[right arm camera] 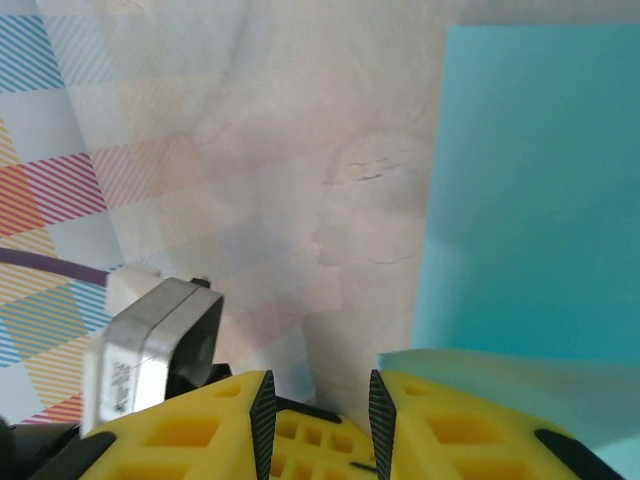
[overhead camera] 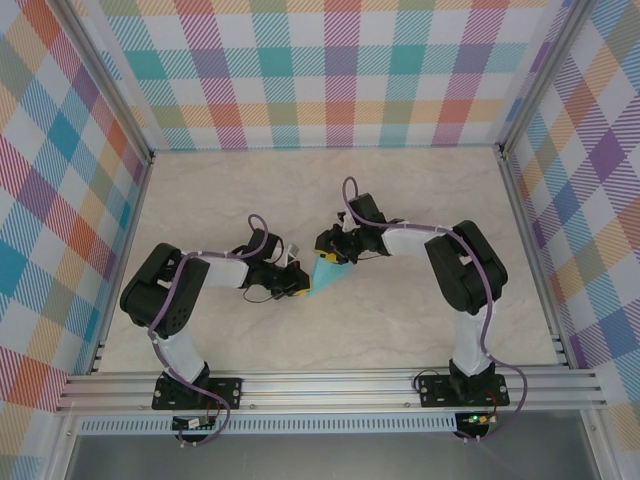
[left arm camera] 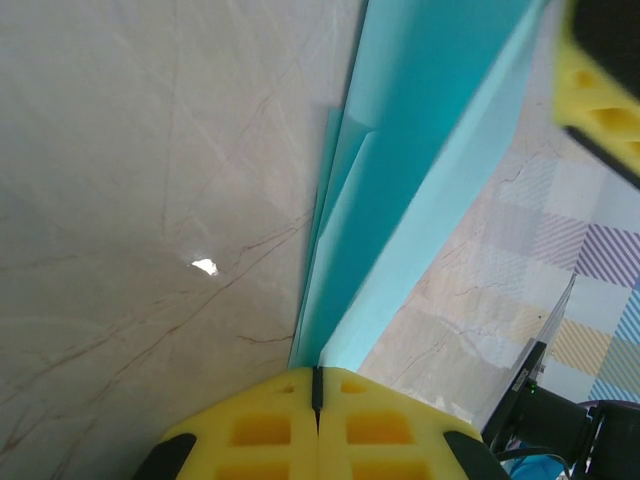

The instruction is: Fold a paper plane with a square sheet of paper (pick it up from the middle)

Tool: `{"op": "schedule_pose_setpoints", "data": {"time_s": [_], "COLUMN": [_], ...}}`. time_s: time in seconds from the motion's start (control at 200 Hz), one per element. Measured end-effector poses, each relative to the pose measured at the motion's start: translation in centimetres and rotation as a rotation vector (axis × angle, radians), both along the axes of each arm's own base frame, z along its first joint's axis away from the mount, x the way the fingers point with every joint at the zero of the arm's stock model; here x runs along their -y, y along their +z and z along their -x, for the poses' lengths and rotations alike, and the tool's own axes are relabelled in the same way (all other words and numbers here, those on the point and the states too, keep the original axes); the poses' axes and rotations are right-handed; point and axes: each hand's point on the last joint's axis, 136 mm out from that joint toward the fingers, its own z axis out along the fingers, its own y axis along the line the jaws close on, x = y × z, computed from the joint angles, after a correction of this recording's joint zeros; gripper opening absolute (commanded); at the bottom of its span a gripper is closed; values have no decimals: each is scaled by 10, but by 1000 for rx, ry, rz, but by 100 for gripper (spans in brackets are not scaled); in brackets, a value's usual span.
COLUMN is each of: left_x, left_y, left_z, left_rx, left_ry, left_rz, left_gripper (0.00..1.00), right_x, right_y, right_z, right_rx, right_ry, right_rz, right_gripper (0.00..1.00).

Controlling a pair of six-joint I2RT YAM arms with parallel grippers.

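The turquoise sheet of paper (overhead camera: 325,276) is folded into a slim pointed shape, like a paper plane, and hangs between the two arms at mid-table. My left gripper (overhead camera: 299,284) is shut on its narrow end. In the left wrist view the folded layers (left arm camera: 420,150) rise straight out of the closed yellow pads of my left gripper (left arm camera: 317,385). My right gripper (overhead camera: 336,256) is at the paper's wide end. In the right wrist view my right gripper (right arm camera: 320,410) stands open with nothing in the gap, and the paper (right arm camera: 540,180) lies outside, beyond the right finger (right arm camera: 470,420).
The marble-patterned table (overhead camera: 250,190) is boxed in by checked walls (overhead camera: 330,70), with an aluminium rail (overhead camera: 330,385) along the near edge. A grey block of the left arm (right arm camera: 150,350) sits close beside my right gripper's left finger.
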Motion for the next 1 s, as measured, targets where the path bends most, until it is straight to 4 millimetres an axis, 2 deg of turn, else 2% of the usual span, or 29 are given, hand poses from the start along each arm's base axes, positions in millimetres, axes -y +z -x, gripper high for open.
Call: {"op": "schedule_pose_setpoints", "data": {"time_s": [0.09, 0.235, 0.615, 0.85, 0.945, 1.0], "left_x": [0, 0, 0, -1, -1, -3], "left_y": [0, 0, 0, 0, 1, 2], "left_z": [0, 0, 0, 0, 0, 0], "left_rx": [0, -3, 0, 11, 18, 22], "left_ry": [1, 3, 10, 10, 13, 19], "left_rz": [0, 0, 10, 16, 12, 5], "left_gripper": [0, 0, 0, 0, 4, 9], "right_x": [2, 6, -4, -6, -6, -5], "right_y": [3, -6, -30, -31, -32, -33], "right_z": [1, 8, 9, 7, 7, 8], "right_rx": [7, -19, -78, -88, -85, -83], "right_ry": [-4, -3, 35, 47, 53, 57], "right_rz": [-2, 4, -22, -16, 2, 16], "right_gripper": [33, 32, 32, 31, 30, 30]}}
